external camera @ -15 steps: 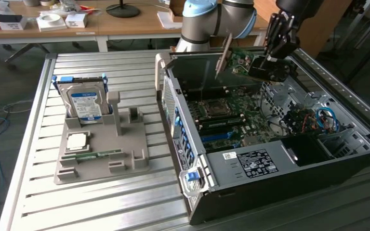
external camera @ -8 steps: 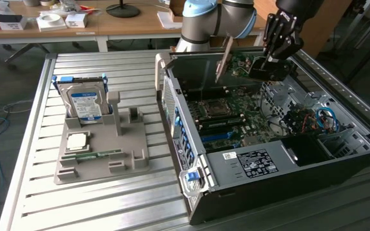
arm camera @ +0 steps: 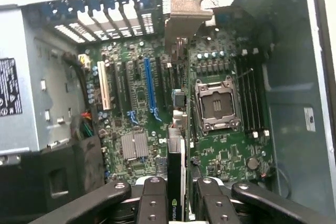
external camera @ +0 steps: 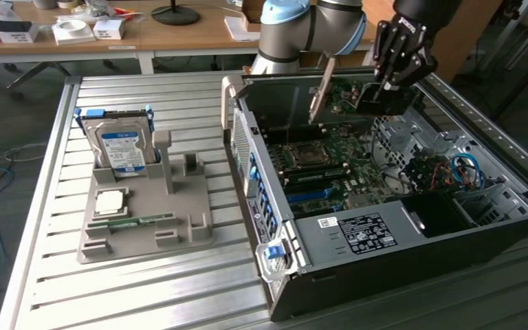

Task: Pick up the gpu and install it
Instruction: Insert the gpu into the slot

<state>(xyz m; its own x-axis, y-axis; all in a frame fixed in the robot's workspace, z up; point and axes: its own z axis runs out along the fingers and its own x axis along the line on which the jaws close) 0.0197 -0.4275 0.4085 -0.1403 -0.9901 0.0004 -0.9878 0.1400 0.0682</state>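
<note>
Thin dark circuit-card gpu (arm camera: 176, 169), grey metal bracket (arm camera: 185, 17): clamped edge-on in black claw (arm camera: 178, 200) above green motherboard (arm camera: 223, 153) of open grey computer case (external camera: 356, 282), presumably for seating straight down.

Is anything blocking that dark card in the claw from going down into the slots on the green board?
Nothing visible. The claw grips the thin dark circuit card above the green motherboard, and the long blue slot lies bare; the coloured wires sit off to one side.
</note>
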